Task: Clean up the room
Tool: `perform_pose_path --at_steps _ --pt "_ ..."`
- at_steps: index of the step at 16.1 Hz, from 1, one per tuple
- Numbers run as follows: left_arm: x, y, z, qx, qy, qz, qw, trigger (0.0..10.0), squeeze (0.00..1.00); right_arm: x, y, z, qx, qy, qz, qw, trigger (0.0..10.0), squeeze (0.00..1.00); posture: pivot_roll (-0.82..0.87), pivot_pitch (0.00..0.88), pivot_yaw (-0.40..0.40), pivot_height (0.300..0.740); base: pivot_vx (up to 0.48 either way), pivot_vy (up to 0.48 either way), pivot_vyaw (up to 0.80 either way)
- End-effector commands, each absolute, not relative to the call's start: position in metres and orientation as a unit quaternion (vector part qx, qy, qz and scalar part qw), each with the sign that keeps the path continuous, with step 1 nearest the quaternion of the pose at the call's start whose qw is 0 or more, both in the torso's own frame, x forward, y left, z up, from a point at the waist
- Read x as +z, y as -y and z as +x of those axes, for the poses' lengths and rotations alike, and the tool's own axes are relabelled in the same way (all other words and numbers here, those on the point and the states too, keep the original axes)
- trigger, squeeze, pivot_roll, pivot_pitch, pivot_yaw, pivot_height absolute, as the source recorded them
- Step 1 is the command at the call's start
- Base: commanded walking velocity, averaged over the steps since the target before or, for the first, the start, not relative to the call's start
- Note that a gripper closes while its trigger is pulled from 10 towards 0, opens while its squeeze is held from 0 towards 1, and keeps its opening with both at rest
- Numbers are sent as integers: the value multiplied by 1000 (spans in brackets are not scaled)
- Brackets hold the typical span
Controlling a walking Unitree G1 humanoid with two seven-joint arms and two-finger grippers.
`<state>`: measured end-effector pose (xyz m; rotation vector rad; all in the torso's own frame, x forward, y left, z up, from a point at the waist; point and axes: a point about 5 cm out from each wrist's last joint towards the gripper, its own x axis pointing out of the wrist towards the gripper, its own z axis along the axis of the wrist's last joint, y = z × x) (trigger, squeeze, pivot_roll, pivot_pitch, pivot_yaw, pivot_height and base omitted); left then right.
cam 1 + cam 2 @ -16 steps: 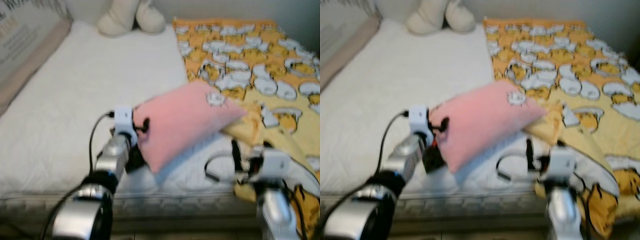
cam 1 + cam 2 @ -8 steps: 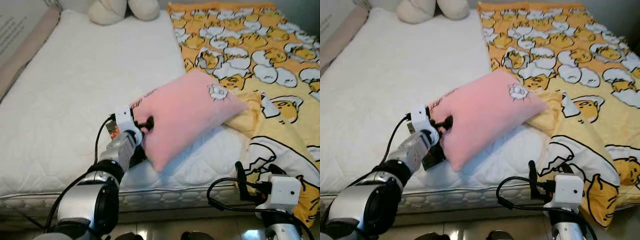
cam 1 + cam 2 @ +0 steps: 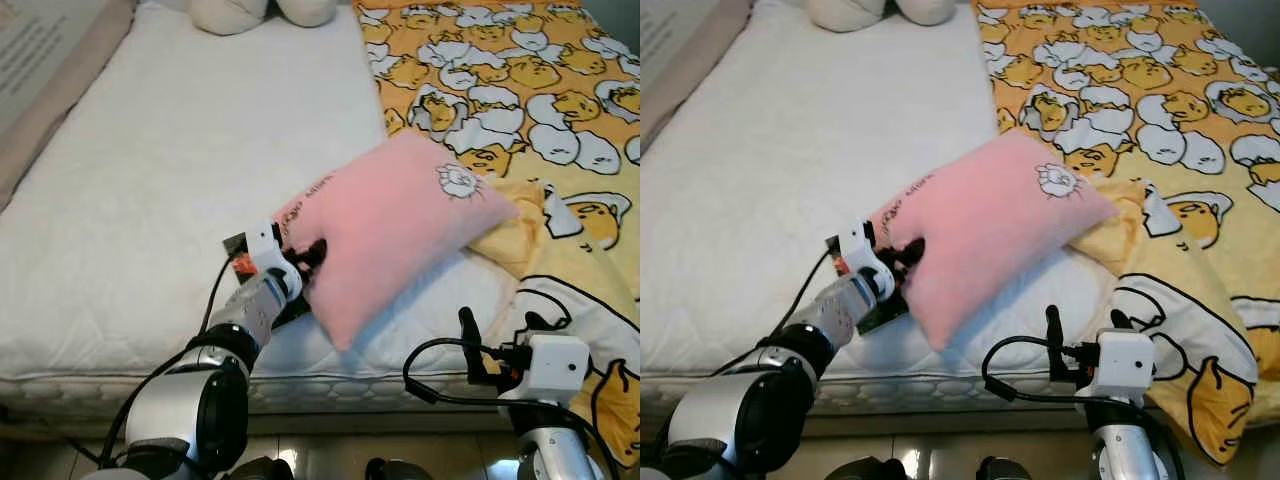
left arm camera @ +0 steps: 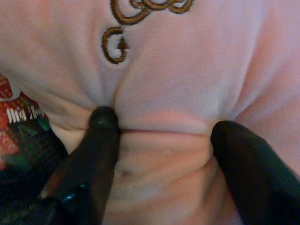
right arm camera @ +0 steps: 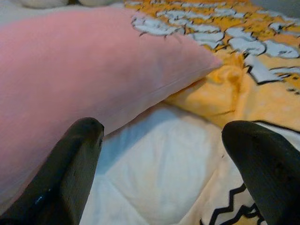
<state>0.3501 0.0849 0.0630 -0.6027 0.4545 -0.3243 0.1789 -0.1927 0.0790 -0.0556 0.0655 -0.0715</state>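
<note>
Pink pillow (image 3: 395,230) lies slantwise on the white mattress (image 3: 150,200) near the bed's front edge; its far corner rests on the yellow patterned blanket (image 3: 520,90). Left pincer (image 4: 157,136) has a fold of the pillow's near edge pinched between its fingertips (image 4: 104,119), just below the brown embroidered lettering (image 4: 140,18). A small dark red packet (image 4: 21,136) lies beside it, partly under the pillow. Right pincer (image 5: 164,154) hovers spread wide, off the pillow, above the bed near its front edge. Cream plush toy (image 3: 265,10) sits at the bed's far end
</note>
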Motion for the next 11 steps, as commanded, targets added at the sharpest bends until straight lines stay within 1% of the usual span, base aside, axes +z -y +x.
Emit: perform_pose_path --at_steps 1,3,5,7,9,11 --pt "57 -70 342 -204 -234 -290 905 0 0 71 190 179 -33 -52 -18 998 10000 0 -184 125 49 740 0 0 0" --pt "55 -66 338 -232 -233 -282 901 0 0 68 183 193 -17 -47 -9 999 10000 0 -137 71 37 740 0 0 0" --pt "53 -66 336 -236 -232 -296 896 0 0 71 181 207 -12 -35 -5 999 10000 0 -121 43 31 740 0 0 0" --pt "54 -65 336 -232 -227 -334 885 0 0 72 181 218 -5 -27 -7 1000 10000 0 -108 18 20 740 0 0 0" --pt "63 -62 341 -222 -202 -388 871 0 0 70 182 225 2 -26 -7 1000 10000 0 -94 0 10 740 0 0 0" --pt "71 -62 346 -223 -180 -400 870 0 0 71 180 232 10 -20 -8 1000 10000 0 -88 0 5 740 0 0 0"
